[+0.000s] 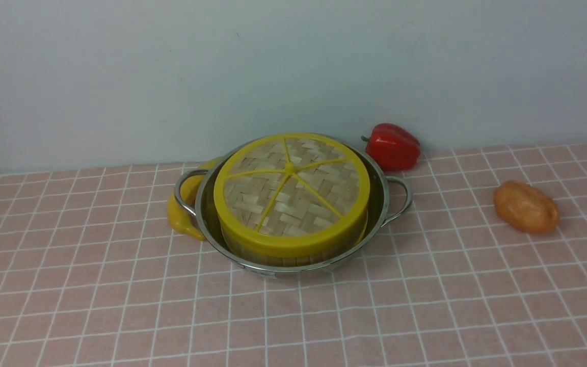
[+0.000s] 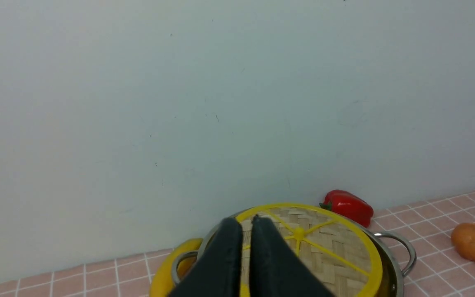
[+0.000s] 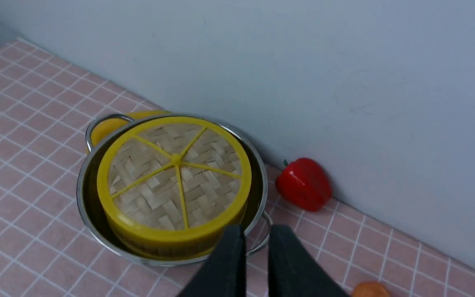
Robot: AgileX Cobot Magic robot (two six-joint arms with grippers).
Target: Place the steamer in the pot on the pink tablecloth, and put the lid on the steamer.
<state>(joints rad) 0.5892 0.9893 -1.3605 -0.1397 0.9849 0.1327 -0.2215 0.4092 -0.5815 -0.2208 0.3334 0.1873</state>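
Pink tablecloth (image 1: 426, 306) is filling the front view below a pale wall; the lid (image 1: 291, 188) is sitting on the steamer (image 1: 293, 252) inside the pot (image 1: 212, 224), with both arms well apart from it. Left wrist view: the left gripper (image 2: 248, 225) is hanging back, fingers nearly together, empty. Right wrist view: the right gripper (image 3: 257, 233) is showing a narrow gap, empty, the pot lying ahead.

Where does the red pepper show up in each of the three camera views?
Front view: red pepper by the wall, just right of the pot.
Left wrist view: lower right, beside the pot.
Right wrist view: right of centre.
Shared landmark: the lid with yellow spokes.
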